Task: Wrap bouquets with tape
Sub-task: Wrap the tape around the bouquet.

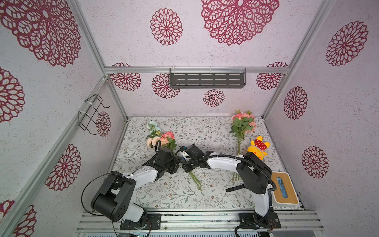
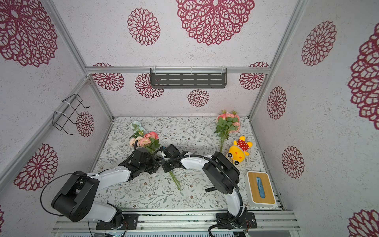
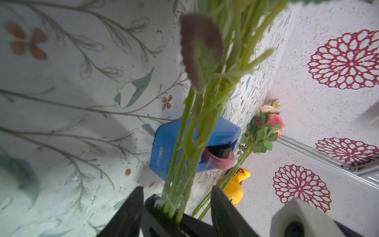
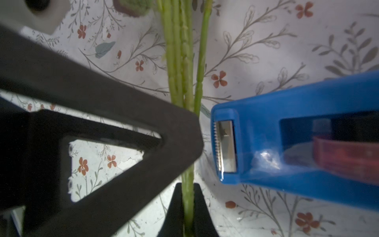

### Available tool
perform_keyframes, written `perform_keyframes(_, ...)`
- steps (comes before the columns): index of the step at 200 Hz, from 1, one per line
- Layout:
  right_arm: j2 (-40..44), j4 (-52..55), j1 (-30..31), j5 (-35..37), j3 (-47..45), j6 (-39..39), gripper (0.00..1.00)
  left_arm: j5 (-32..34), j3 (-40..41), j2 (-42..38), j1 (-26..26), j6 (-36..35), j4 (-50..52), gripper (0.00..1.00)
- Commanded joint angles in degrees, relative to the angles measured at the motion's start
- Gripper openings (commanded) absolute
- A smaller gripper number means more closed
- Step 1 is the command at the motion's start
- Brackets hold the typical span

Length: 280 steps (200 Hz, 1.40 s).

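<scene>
- Right wrist view: my right gripper (image 4: 187, 187) is clamped tight on the green stems of the first bouquet (image 4: 180, 61). The stems run straight out of the jaws across the flowered table cover (image 4: 266, 41).
- The tape (image 4: 287, 133), in its blue dispenser, lies just beside the stems with its toothed cutter facing them. Only an edge of the reddish roll shows here. 1 black finger of the left gripper crosses in front of the stems, and the blooms are cut off.
- Left wrist view: my left gripper (image 3: 177, 187) has its jaws about half open. Its 2 fingers stand either side of the stems with gaps showing, gripping nothing that I can see.
- The stems are blurred this close. The dispenser sits on the table behind them, and this view shows the roll's core openly.
- Beyond it lies the second bouquet (image 3: 264, 131), and a yellow plush toy (image 3: 235, 188) is partly hidden by a finger.
- Both top views: only these show the whole layout. The first bouquet's pink, peach and pale blue blooms lie toward the far left, and its stem ends poke out on the near side of the grippers.
- The second bouquet lies far right, well apart, with the toy beside its stems. A wood-lidded box (image 1: 284, 188) sits at the near right.
- The wrists almost wholly cover the dispenser, and I cannot read either jaw from up here.
</scene>
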State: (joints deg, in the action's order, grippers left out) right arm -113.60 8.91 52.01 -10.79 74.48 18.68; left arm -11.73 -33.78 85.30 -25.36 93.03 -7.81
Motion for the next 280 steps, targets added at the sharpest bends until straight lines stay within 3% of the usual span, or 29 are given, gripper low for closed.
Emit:
perform_keyframes(1, 0.99, -1.1, -0.11, -0.5, 1.45, 0.49, 0.0, -1.27, -1.9, 1.62, -0.25, -0.17, -1.26, 0.55)
perform_keyframes(32, 1.71, -1.71, 0.35, -1.31, 1.69, 1.03, 0.0, -1.91, -1.81, 3.42, -0.22, 0.44, -2.9, 0.52)
perform_keyframes(95, 2.44, -2.6, 0.37, -1.43, 1.51, 1.9, 0.0, -2.32, -2.17, 4.64, -0.26, 0.73, -2.82, 0.3)
perform_keyframes(158, 3.1, -1.49, 0.37, 0.85, 2.34, 1.74, 0.0, -2.42, -2.29, 5.24, 0.4, 1.33, -3.26, 0.21)
perform_keyframes(175, 3.1, -0.51, 0.11, 1.92, 2.86, 1.71, 0.0, -2.15, -2.34, 4.31, 0.79, 1.02, -3.14, 0.25)
perform_keyframes(210, 3.62, -0.47, -0.23, 2.5, 2.56, 2.17, 0.0, 0.03, -3.99, 0.34, 1.47, -2.69, 2.47, 0.54)
perform_keyframes(241, 4.66, -2.15, -0.26, 2.04, 1.9, 3.4, 0.0, 1.94, -2.5, -2.5, 2.67, -4.0, 4.44, 0.64)
perform_keyframes(280, 4.53, -3.55, -0.31, -0.02, 2.51, 4.28, 0.0, -0.93, -4.47, 1.82, 2.37, -5.78, -0.14, 0.75)
